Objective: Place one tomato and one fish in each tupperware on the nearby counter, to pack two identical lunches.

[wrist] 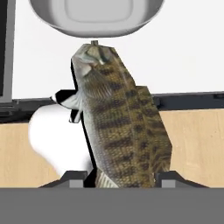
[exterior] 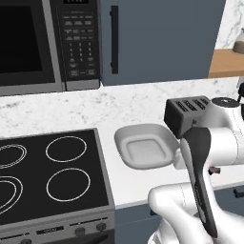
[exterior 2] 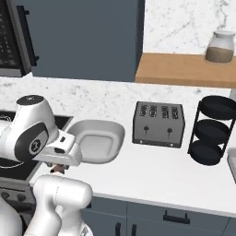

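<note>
Hand view, fish (wrist: 124, 127): mottled olive-brown, scaly, tapering, clamped between the claw (wrist: 120, 178) tips, nose near the tupperware rim.
Tupperware (exterior: 144, 145): smooth light-grey tray, rounded corners, on the white tabletop (exterior 2: 152, 170).
Toaster (exterior 2: 159, 123): dark, boxy, slotted, beside the tray.
Claw: clenched on the fish.

The white counter (exterior 2: 152, 168) carries a grey tupperware (exterior 2: 97, 140) at its 9 o'clock end, just beside the black stovetop (exterior: 47, 174); a black toaster (exterior 2: 159, 123) sits near centre, and a black tiered rack (exterior 2: 211, 130) stands at 3 o'clock
</note>
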